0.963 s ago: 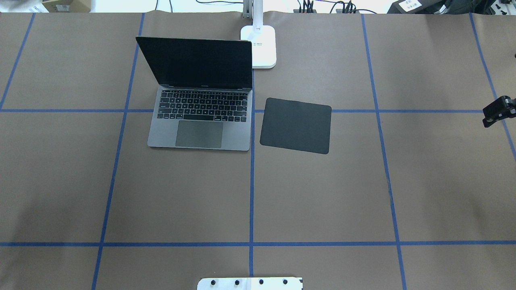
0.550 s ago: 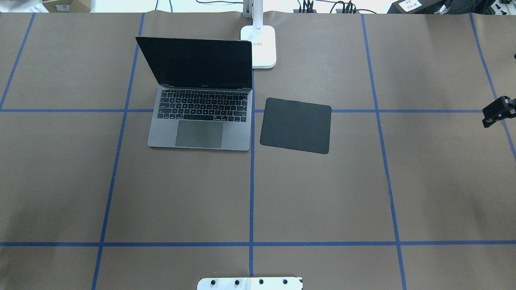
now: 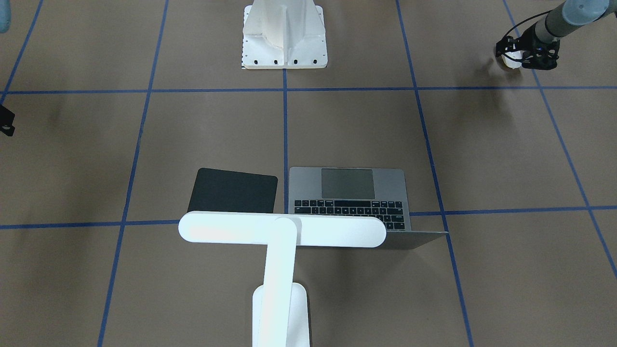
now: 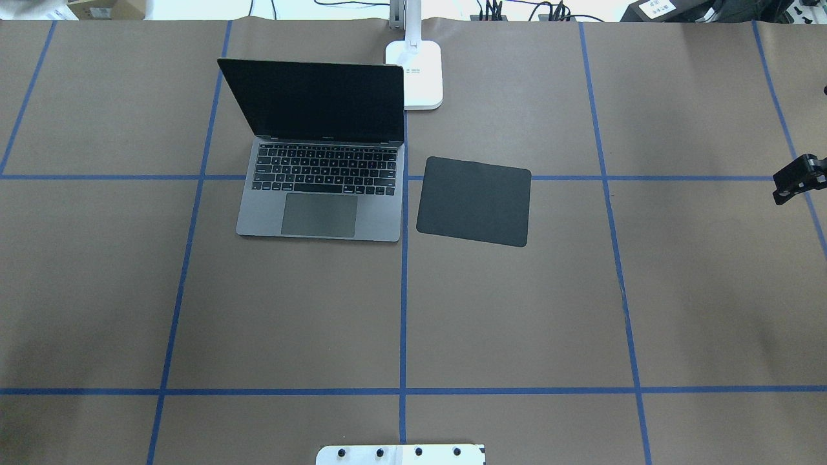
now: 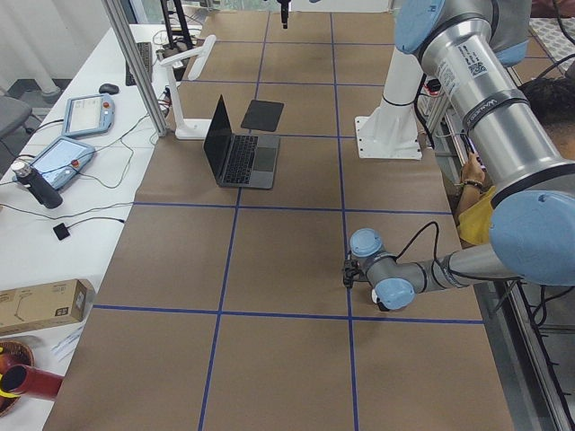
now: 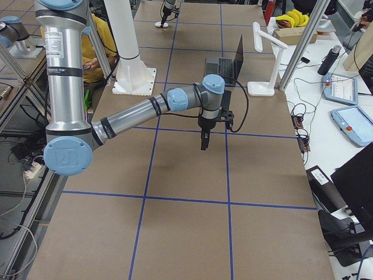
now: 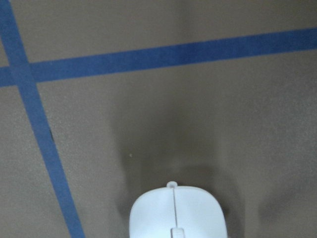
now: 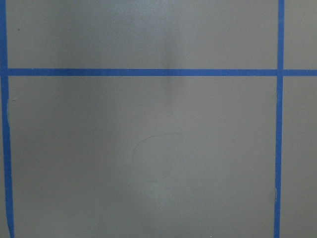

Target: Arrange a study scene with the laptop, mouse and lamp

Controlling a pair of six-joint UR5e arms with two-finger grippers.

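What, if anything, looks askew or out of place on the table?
The black mat lies slightly rotated, not square with the laptop beside it. The mouse is far off by the left gripper, not on the mat.

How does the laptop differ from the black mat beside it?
The laptop is grey, with its lid raised; the black mat lies wholly flat. The laptop has the larger footprint. The laptop sits square to the tape lines; the mat is slightly turned. Both rest on the table, side by side.

Part of mouse beyond wrist view's edge
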